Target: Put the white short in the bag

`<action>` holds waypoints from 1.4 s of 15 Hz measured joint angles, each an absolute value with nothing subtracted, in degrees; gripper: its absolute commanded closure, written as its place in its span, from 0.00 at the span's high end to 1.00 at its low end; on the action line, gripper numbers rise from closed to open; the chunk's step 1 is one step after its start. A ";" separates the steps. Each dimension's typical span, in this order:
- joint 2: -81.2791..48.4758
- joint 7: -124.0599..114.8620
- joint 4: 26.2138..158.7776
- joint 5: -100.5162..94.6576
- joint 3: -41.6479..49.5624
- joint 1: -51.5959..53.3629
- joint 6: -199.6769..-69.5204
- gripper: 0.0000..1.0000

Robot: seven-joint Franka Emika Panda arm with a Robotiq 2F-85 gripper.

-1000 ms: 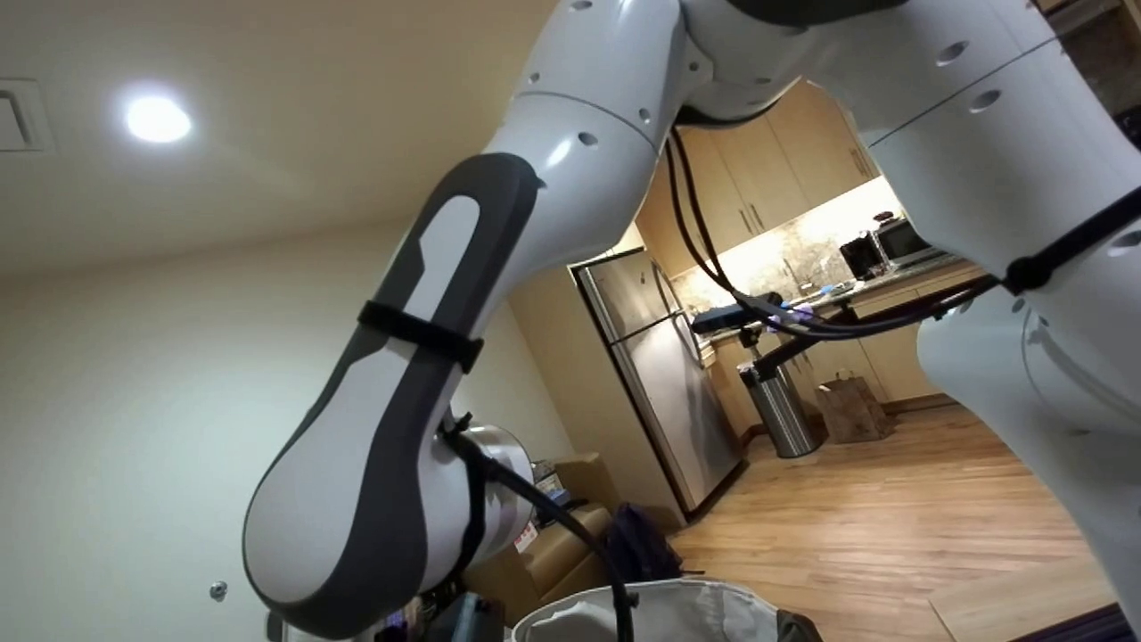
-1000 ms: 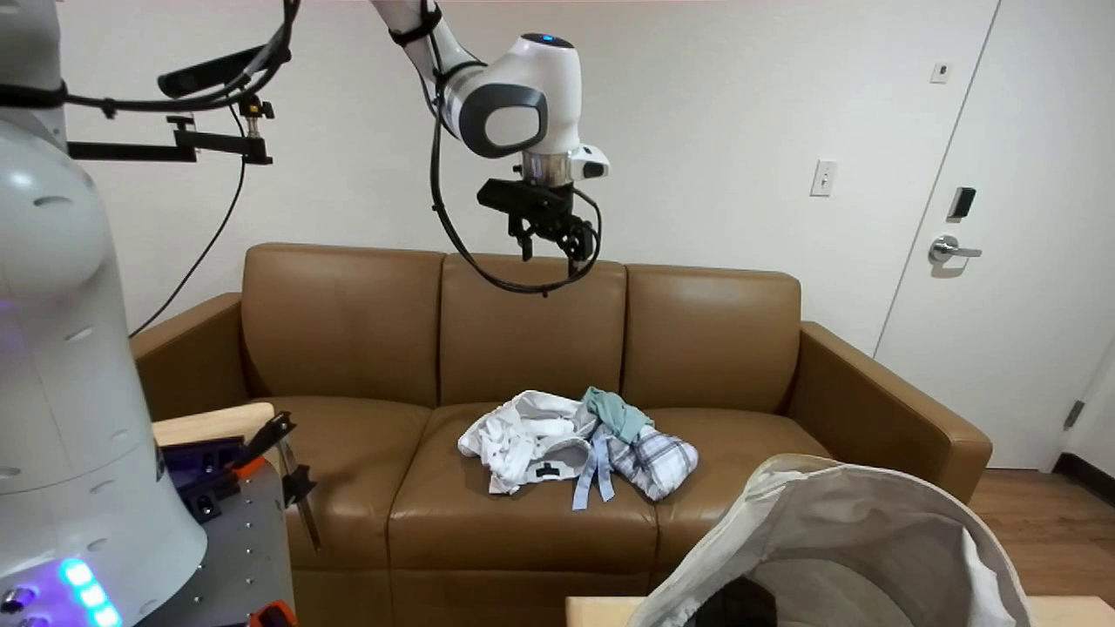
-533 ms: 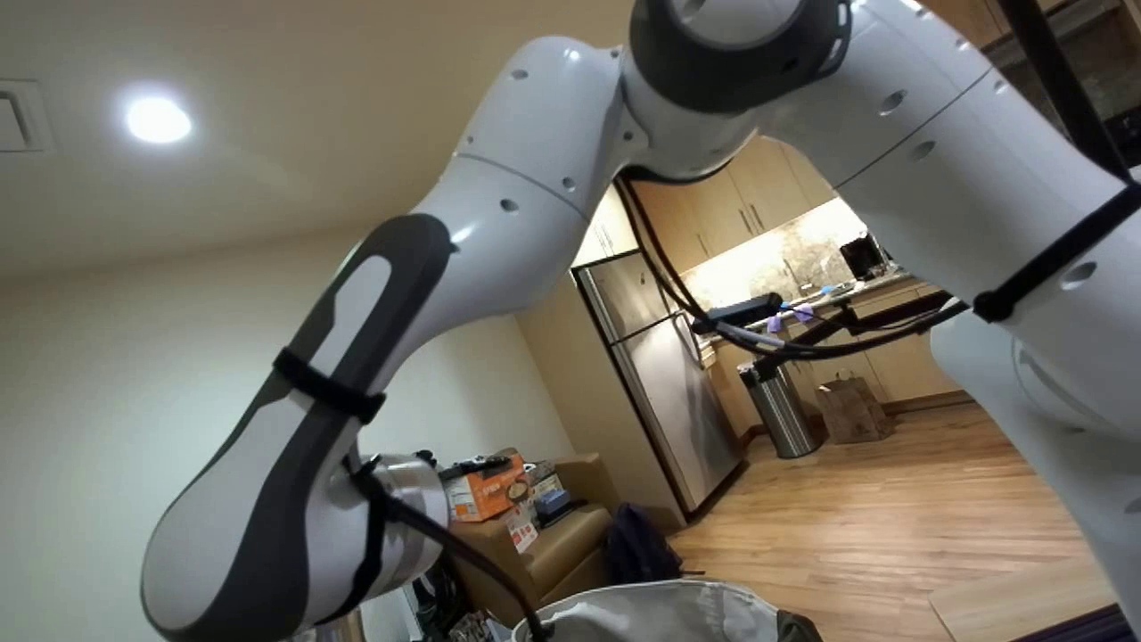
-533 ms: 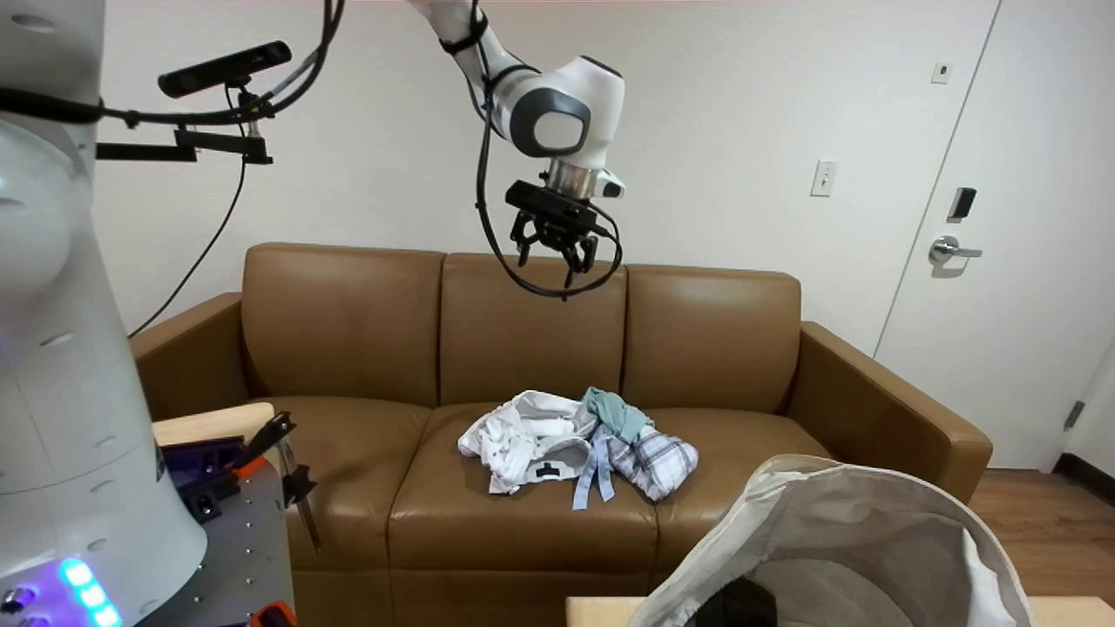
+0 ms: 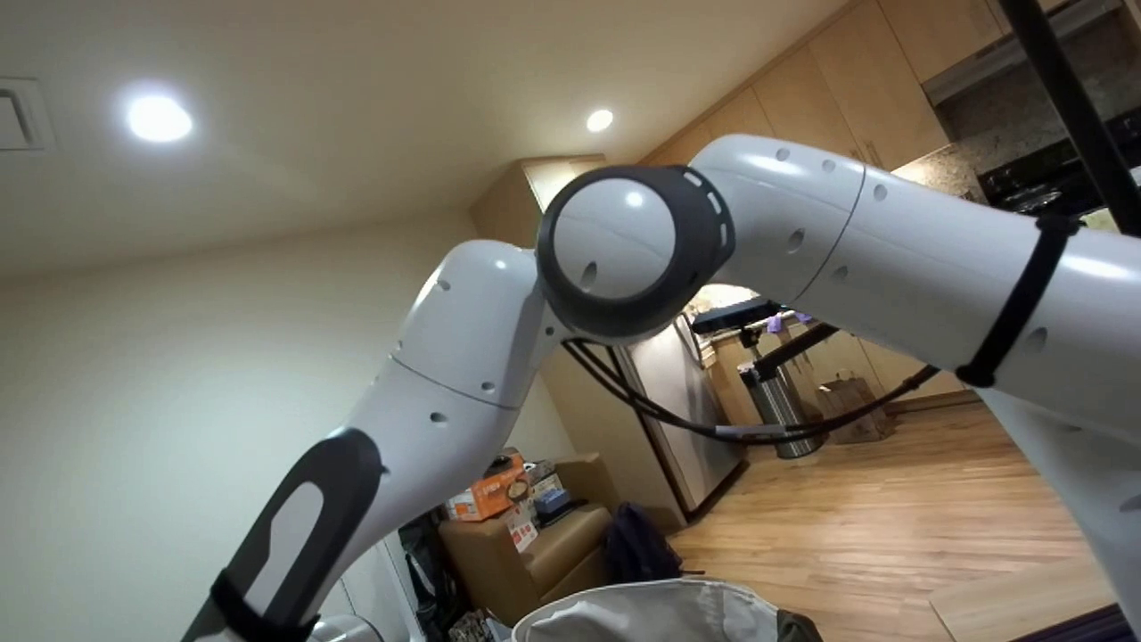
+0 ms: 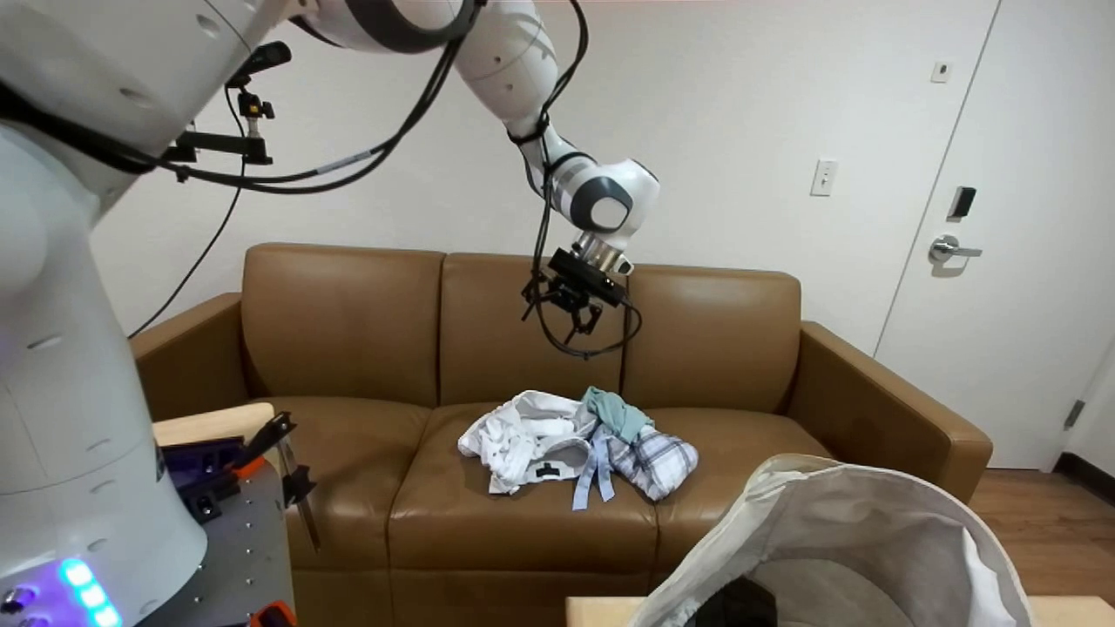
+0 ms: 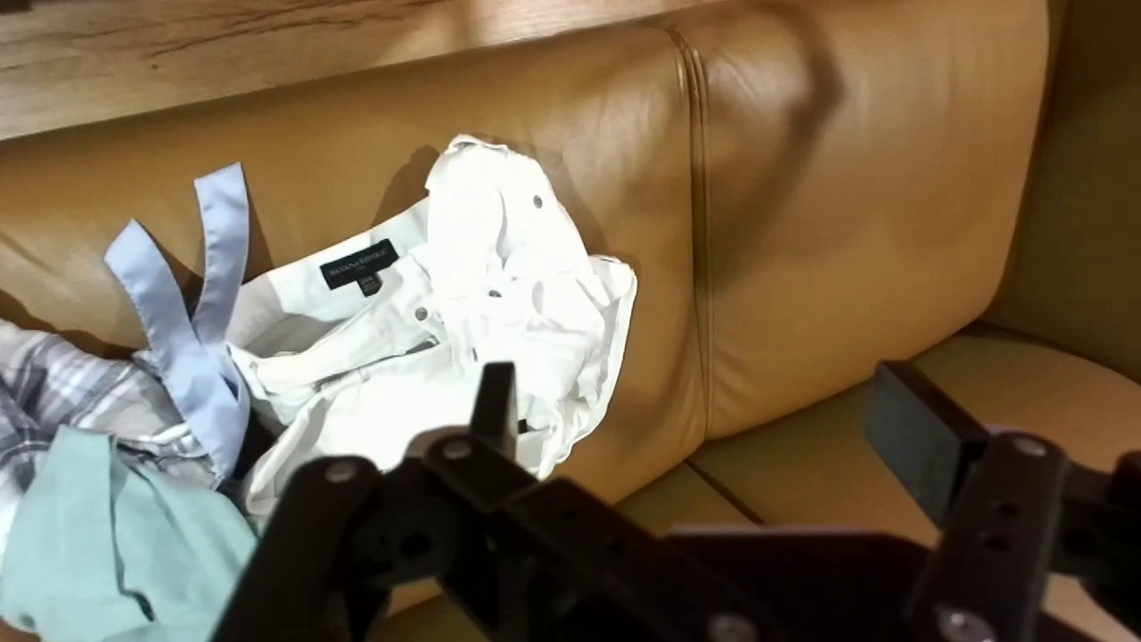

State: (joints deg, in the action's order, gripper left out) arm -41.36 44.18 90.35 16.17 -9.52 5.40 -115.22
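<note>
Your gripper (image 7: 697, 403) shows jaws spread wide, nothing held. The white short (image 7: 481, 312) lies crumpled below on the sofa (image 7: 829, 267), off to one side of the gap, touching pale-blue strips (image 7: 203, 370). You should centre over its loose folds before descending and avoid pinching the strips; the bag (image 6: 858, 522) stands well apart, mouth gaping

The glossy white arm (image 5: 615, 239) has dark grey trim (image 5: 701, 259) and black cables (image 6: 440, 77)
</note>
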 measured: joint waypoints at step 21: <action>-80.67 41.77 47.14 -23.02 1.87 24.11 -114.90 1.00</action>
